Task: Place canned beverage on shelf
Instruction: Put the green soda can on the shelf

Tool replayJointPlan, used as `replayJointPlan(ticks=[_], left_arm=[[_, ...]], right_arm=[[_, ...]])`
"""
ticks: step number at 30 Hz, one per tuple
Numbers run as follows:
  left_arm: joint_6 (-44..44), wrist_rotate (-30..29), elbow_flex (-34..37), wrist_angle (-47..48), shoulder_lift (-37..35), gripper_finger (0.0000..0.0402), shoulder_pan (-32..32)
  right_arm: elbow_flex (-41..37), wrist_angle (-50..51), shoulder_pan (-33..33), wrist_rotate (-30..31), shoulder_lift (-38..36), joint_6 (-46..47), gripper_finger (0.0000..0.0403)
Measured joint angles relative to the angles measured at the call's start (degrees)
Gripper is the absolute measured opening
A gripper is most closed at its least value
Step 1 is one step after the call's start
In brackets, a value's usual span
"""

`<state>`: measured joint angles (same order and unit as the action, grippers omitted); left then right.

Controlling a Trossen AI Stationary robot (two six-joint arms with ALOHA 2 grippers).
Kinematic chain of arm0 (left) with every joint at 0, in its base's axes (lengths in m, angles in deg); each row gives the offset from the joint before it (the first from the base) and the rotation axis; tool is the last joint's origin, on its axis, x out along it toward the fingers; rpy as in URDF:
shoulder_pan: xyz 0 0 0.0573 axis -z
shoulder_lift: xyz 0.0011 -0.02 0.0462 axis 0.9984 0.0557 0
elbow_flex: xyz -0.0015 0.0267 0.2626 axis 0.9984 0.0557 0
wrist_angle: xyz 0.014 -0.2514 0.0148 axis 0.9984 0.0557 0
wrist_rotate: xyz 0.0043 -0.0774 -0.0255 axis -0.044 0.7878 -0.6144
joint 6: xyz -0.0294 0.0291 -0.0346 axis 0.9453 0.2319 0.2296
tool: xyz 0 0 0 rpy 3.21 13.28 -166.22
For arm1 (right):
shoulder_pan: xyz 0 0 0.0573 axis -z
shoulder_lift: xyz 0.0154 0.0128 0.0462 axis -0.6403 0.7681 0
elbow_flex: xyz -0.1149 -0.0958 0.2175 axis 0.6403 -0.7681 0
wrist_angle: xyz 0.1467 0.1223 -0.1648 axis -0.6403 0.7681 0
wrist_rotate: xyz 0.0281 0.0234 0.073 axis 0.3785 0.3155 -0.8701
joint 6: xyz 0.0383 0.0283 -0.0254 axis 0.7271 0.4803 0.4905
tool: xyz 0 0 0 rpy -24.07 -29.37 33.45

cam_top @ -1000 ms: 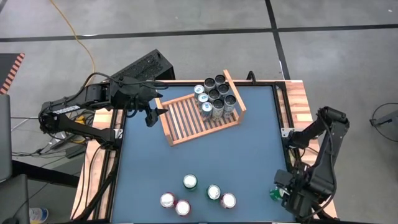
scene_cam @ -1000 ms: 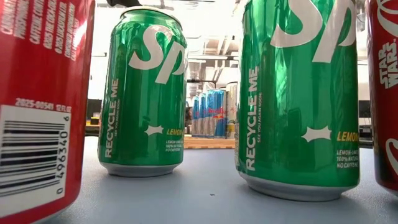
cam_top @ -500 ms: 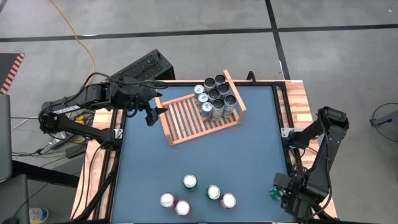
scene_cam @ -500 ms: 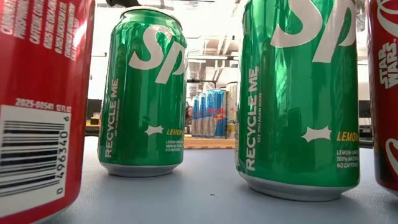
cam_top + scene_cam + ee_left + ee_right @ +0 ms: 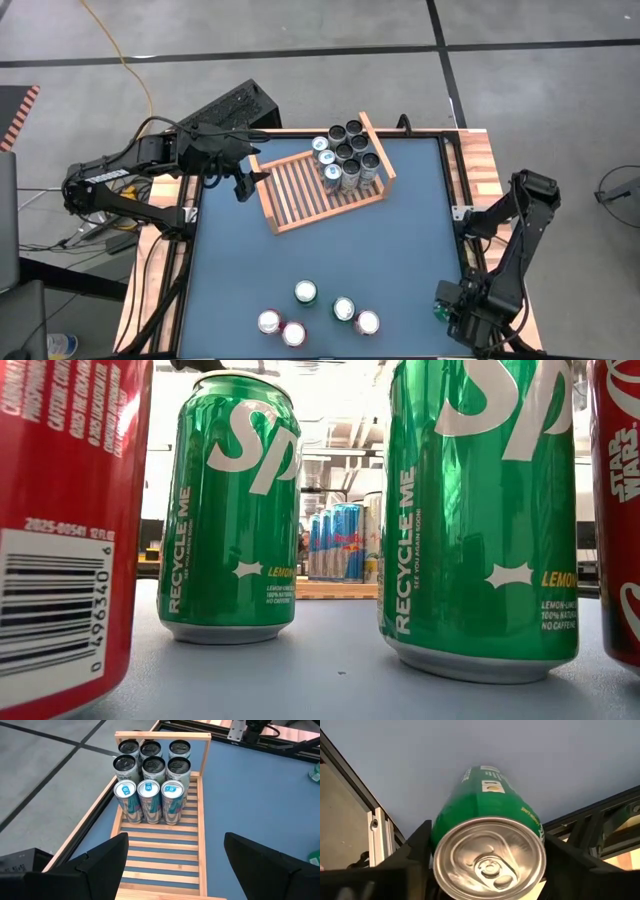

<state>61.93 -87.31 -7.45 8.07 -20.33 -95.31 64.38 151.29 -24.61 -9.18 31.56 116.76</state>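
Note:
The wooden slatted shelf [image 5: 320, 190] lies at the far middle of the table, with several cans [image 5: 345, 155] standing at its right end; the left wrist view shows them too [image 5: 150, 775]. My left gripper [image 5: 245, 185] is open and empty, just off the shelf's left end, with its fingers pointing along the shelf [image 5: 200, 810]. My right gripper [image 5: 450, 308] is at the table's near right corner, closing on a green can [image 5: 487, 820]. From above only a bit of this green can [image 5: 440, 310] shows past the arm. My right gripper has the green can between its two fingers, one finger [image 5: 415, 855] on each side of the can's wall near its top end [image 5: 490, 862]. The can lies along the fingers, its top toward the wrist. Whether it rests on the table cannot be told.
Several loose cans stand near the table's front edge: two green [image 5: 305, 292] [image 5: 343, 309], the others red or silver-topped [image 5: 269, 321] [image 5: 367, 322]. They fill the low view [image 5: 228, 510] [image 5: 480, 510]. The open blue table top [image 5: 330, 250] lies between them and the shelf.
My right arm has lowered its gripper over the green can and begun to close it. My left arm has kept still.

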Motion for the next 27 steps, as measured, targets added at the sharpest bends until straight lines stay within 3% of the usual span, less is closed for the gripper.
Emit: replayJointPlan(ticks=[6, 10, 19, 27], left_arm=[[-0.51, -0.09, 0.00, 0.01, 0.00, 0.0316, 0.01], [-0.55, -0.09, -0.01, 0.01, 0.00, 0.0316, 0.01], [-1.57, -0.09, -0.01, 0.04, 0.01, 0.0316, 0.01], [-2.71, -0.09, -0.01, 0.06, 0.02, 0.0316, 0.00]], right_arm=[[0.09, -0.36, 0.51, -0.78, -0.10, -0.14, 0.0168], [0.41, -0.12, 2.15, -1.06, -0.20, -1.68, 0.0167], [3.10, 1.11, 10.45, -0.42, -0.17, -14.58, 0.0167], [8.22, 12.13, 21.18, 3.77, -0.76, -30.14, 0.0167]])
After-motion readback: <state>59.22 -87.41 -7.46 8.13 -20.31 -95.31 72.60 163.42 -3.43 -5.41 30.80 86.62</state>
